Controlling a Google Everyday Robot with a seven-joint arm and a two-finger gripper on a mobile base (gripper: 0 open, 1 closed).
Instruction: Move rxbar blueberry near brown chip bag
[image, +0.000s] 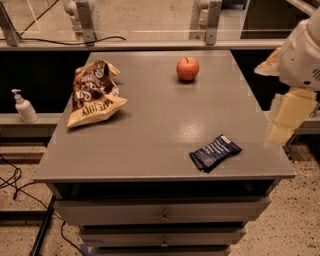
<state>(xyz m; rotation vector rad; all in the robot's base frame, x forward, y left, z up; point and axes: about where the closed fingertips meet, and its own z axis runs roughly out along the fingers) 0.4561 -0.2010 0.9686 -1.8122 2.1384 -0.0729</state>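
Note:
The rxbar blueberry (215, 152), a small flat dark navy wrapper with pale lettering, lies near the front right corner of the grey table (160, 125). The brown chip bag (94, 94), wrinkled dark brown with a tan-yellow lower band, lies at the table's left side, far from the bar. My gripper (286, 120) hangs pale and blurred off the table's right edge. It is to the right of the bar and a little above it, and holds nothing that I can see.
A red apple (187, 68) stands at the back middle-right of the table. A white pump bottle (23, 106) stands on a lower ledge to the left. Drawers (162, 212) sit below the tabletop. A railing runs behind the table, and cables lie on the floor at the left.

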